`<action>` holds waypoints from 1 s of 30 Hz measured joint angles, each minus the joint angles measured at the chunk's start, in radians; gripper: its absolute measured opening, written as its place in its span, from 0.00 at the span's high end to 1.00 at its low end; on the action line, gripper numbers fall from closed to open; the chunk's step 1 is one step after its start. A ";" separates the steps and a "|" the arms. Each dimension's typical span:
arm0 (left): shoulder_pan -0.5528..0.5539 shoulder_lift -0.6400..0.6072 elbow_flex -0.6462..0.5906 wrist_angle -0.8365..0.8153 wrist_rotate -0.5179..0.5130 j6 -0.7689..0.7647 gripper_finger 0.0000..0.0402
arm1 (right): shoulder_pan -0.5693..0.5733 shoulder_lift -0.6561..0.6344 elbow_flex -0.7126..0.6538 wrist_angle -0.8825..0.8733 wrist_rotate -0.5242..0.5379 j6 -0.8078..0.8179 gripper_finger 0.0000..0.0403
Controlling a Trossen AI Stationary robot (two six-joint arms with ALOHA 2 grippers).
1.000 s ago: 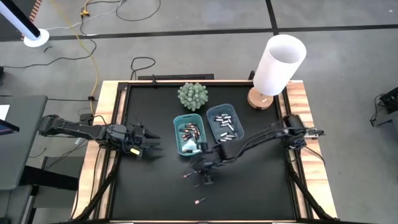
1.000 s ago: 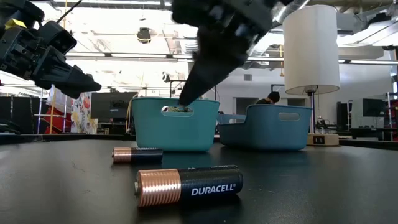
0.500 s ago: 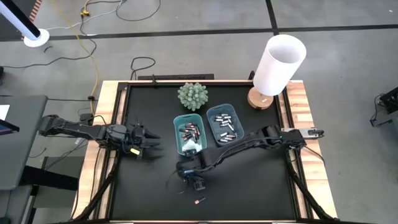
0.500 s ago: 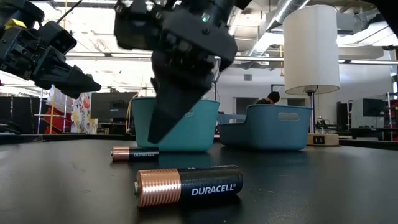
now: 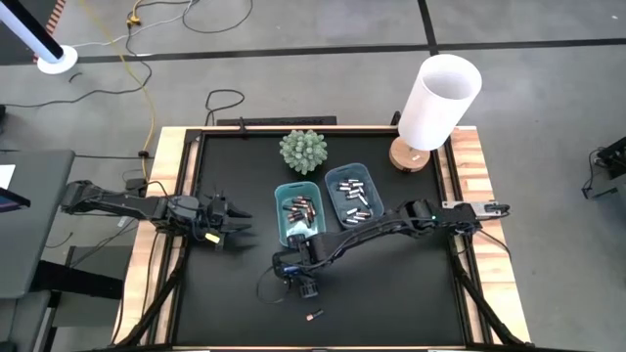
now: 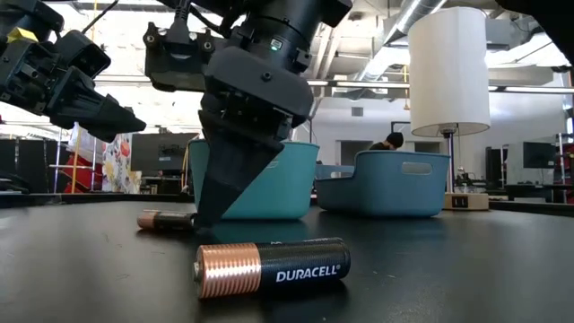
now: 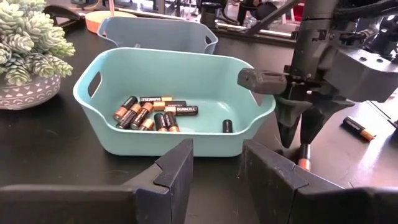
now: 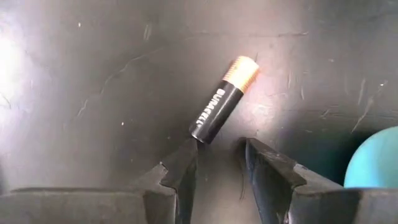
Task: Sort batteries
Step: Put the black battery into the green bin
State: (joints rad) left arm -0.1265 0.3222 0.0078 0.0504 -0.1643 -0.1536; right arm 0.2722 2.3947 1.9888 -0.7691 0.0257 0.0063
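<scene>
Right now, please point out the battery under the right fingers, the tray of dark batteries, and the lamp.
battery (image 8: 222, 100): right wrist view, middle of its dark body.
tray (image 7: 163, 131): left wrist view, bare front wall.
lamp (image 5: 441, 98): high view, white shade.

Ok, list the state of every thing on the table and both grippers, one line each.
right gripper: open, fingertips down at the table by a loose battery.
battery under it: lying flat on the table, not gripped.
second loose battery: lying flat, untouched.
left gripper: open, held above the table, empty.
left tray: upright, holding dark copper-ended batteries.
right tray: upright, holding silvery batteries.
lamp: upright.
</scene>
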 joint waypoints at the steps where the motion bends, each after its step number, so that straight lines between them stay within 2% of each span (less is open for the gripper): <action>1: 0.000 0.000 0.000 0.000 0.000 0.000 0.66 | 0.000 0.000 0.000 0.003 0.000 0.001 0.62; 10: 0.000 0.000 0.000 -0.001 0.000 0.000 0.66 | 0.001 -0.001 0.004 0.024 0.000 0.167 0.62; 19: 0.000 0.000 0.000 0.000 0.000 0.000 0.66 | 0.028 0.000 0.148 -0.145 -0.005 0.180 0.62; 26: 0.000 0.000 0.000 0.000 0.000 0.000 0.66 | 0.033 0.000 0.238 -0.152 0.001 0.182 0.63; 30: 0.000 0.000 0.000 0.000 0.000 0.000 0.66 | 0.054 -0.001 0.244 -0.122 0.006 0.293 0.66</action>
State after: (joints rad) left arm -0.1265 0.3225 0.0075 0.0501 -0.1643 -0.1539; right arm 0.3261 2.3937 2.2330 -0.8913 0.0321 0.2993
